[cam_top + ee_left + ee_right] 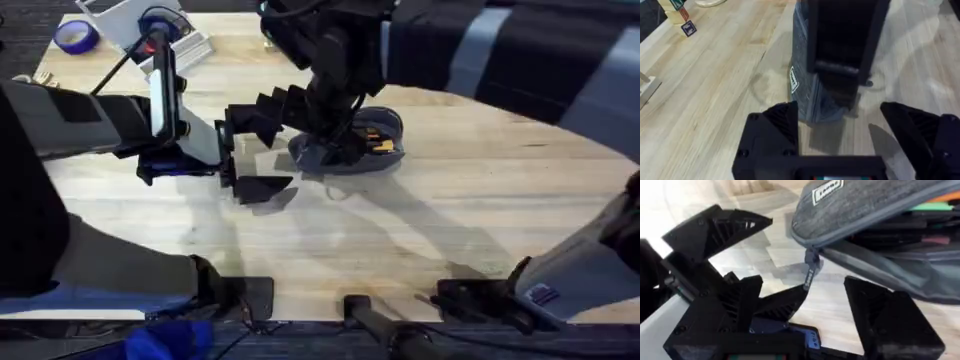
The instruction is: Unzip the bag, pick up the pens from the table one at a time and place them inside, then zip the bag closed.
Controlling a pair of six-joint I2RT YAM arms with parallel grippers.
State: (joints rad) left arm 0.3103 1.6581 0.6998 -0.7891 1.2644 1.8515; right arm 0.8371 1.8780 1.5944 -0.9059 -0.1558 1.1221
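The grey-blue fabric pencil pouch [350,145] lies on the light wooden table [400,240], a little past the middle and toward the far side. Its zipper is open. Orange [380,143] shows inside the opening in the overhead view, and in the right wrist view orange and green things [935,202] lie in the pouch. Which of them are pens cannot be told.

The right gripper [325,140] reaches across from the far right and hangs right over the pouch's left end. Its black fingers [880,315] stand wide apart and hold nothing. The small zipper pull tab [810,275] hangs down from the pouch's end, between the fingers, but they do not pinch it.

The left gripper [255,150] sits just to the left of the pouch, pointing at it. Its two black fingers [780,130] are spread wide too, and they grip nothing. The end of the pouch [812,90] lies just in front of them in the left wrist view, close but not clearly touching.

A roll of blue tape [76,37] rests at the far left corner of the table, well apart from the pouch.
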